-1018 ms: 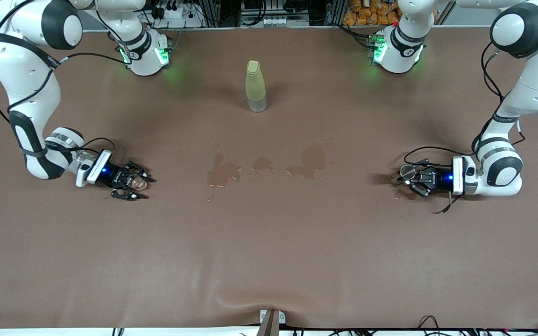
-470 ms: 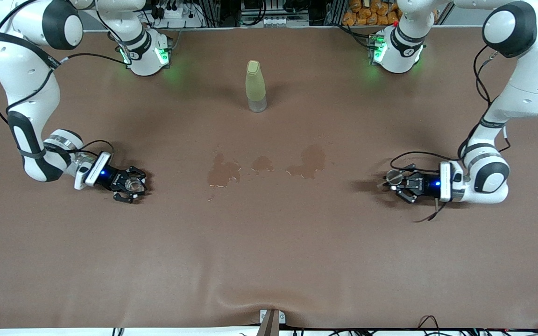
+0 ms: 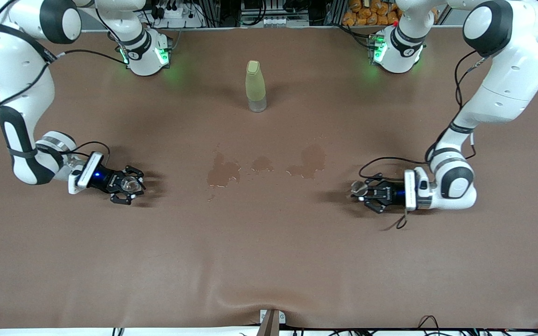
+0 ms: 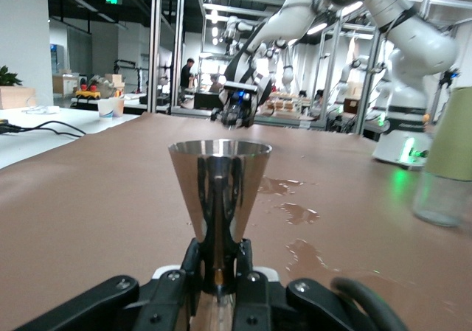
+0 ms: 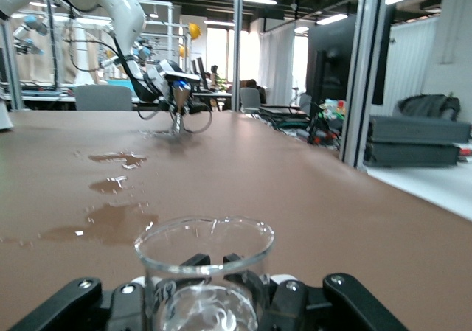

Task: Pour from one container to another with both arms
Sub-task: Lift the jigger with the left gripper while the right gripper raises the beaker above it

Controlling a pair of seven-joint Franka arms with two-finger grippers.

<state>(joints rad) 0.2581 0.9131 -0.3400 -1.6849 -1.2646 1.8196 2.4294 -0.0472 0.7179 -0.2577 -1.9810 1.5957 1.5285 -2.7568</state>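
My left gripper (image 3: 363, 191) is shut on the narrow waist of the silver jigger (image 3: 358, 187), held upright a little above the brown table cover at the left arm's end. In the left wrist view the jigger (image 4: 220, 187) rises from between the closed fingers of the left gripper (image 4: 220, 265), rim up. My right gripper (image 3: 127, 185) is shut on the clear glass cup (image 3: 130, 183) just above the cover at the right arm's end. The cup (image 5: 204, 268) fills the foreground of the right wrist view, mouth up, fingers (image 5: 296, 298) around its base.
A tall yellow-green bottle (image 3: 255, 86) stands mid-table toward the robots' bases. Dark wet patches (image 3: 223, 171) (image 3: 309, 161) stain the cover between the two grippers. A cable loop (image 3: 397, 223) hangs under the left wrist.
The left arm has carried the jigger toward the table's middle. The right gripper has closed on the cup and lifted it slightly.
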